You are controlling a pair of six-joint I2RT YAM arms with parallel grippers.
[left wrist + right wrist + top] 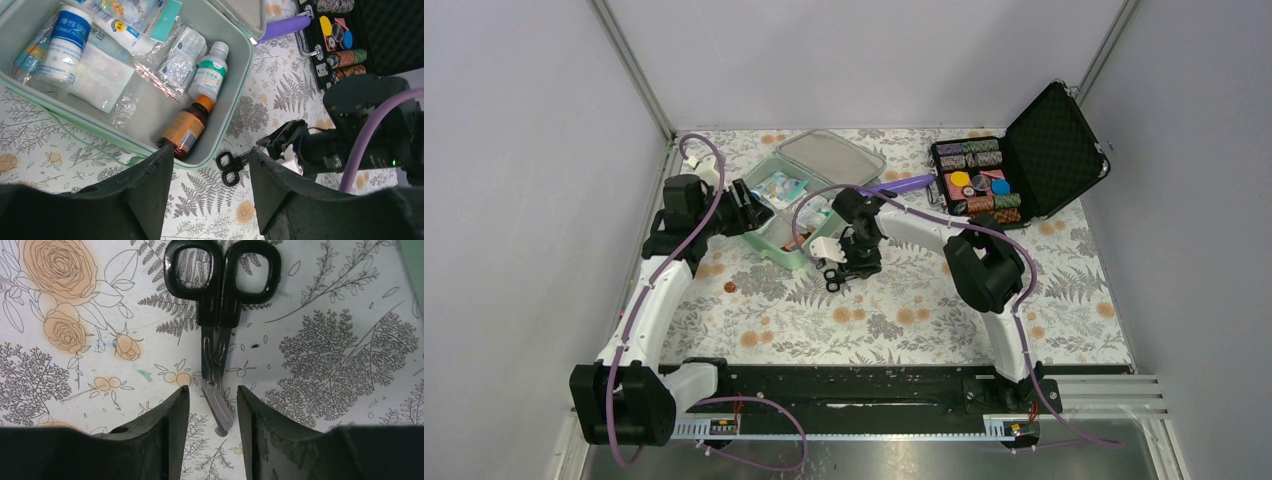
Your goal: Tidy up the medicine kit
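Note:
The mint-green medicine kit [829, 158] lies open at the back of the table, its grey inside [150, 107] holding a brown bottle [185, 127], a white bottle [210, 72], sealed packets [177, 60] and a bandage roll [62, 42]. Black-handled scissors [834, 278] lie on the floral cloth just in front of the kit's near corner. My right gripper [212, 390] is open and low over them, with the steel blade tips [218, 407] between its fingers and a gap on each side. My left gripper [210, 155] hangs open and empty above the kit's near rim [235, 90], with the scissors [229, 167] beyond it.
A black foam-lined case [1049, 150] of colourful chips stands open at the back right. A purple tube [904, 184] lies between it and the kit. A small brown disc [730, 286] sits on the cloth left of the scissors. Walls close in on both sides.

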